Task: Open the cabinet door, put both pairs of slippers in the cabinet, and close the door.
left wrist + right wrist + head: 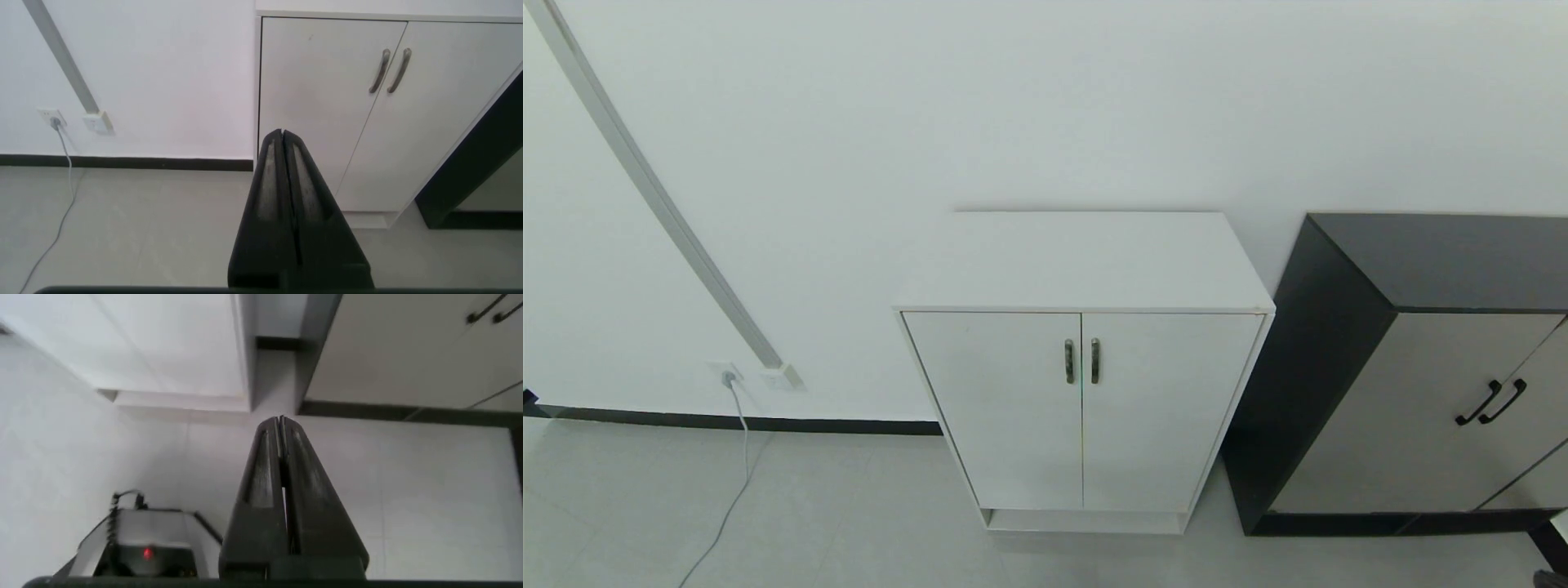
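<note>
My left tool (283,135) and right tool (282,421) are pinched shut, empty; the upright handles (379,72) of the white cabinet (323,98) stand well ahead.

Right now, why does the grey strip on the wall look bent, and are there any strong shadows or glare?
Head view: the grey cable duct on the wall curves, probably from lens distortion, and the white two-door cabinet tapers downward; light is soft, with only a faint shadow at its foot. Left wrist view: the same duct runs straight; no glare.
</note>
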You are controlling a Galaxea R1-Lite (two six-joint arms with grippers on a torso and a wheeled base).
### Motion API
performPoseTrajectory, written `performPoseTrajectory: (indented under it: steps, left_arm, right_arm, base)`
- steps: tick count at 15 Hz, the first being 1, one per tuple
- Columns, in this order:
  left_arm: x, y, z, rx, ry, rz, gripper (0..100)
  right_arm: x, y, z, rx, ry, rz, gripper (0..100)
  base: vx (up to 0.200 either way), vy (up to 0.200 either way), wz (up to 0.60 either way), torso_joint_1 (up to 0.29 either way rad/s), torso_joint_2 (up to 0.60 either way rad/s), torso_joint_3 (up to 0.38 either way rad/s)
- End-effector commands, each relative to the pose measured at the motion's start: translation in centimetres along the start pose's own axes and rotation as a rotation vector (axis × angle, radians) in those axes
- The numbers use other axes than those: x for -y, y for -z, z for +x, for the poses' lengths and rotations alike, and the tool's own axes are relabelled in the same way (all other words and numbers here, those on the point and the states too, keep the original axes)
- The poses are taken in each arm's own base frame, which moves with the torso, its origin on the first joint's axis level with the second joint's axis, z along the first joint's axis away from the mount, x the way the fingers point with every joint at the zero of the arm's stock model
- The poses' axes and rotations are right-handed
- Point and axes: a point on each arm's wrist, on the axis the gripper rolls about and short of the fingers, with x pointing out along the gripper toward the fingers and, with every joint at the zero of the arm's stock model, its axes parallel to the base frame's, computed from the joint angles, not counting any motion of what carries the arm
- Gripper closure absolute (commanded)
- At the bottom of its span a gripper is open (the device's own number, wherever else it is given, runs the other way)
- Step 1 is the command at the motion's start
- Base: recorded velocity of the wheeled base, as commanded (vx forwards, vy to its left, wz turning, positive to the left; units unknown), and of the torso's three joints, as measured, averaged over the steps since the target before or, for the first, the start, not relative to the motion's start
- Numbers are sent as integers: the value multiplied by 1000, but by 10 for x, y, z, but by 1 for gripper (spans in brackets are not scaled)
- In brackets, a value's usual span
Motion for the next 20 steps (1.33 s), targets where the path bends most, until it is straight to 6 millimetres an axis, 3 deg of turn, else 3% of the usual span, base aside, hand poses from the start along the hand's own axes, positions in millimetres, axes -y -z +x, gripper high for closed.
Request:
performPoseTrajectory:
  steps: [1, 10, 14, 20]
  left_arm:
    - [0, 0, 0, -1, 0, 0, 100]
    - [0, 0, 0, -1, 0, 0, 100]
    - [0, 0, 0, -1, 0, 0, 100]
    - [0, 0, 0, -1, 0, 0, 100]
  right_arm:
    - [0, 10, -18, 68, -14, 3, 100]
    - [-1, 35, -35, 95, -50, 3, 100]
    - [-1, 43, -41, 151, -147, -20, 100]
    - [-2, 46, -48, 252, -45, 8, 100]
  base:
    - [0, 0, 0, 0, 0, 0]
    - [0, 0, 0, 0, 0, 0]
    - [0, 0, 0, 0, 0, 0]
    - [0, 0, 0, 0, 0, 0]
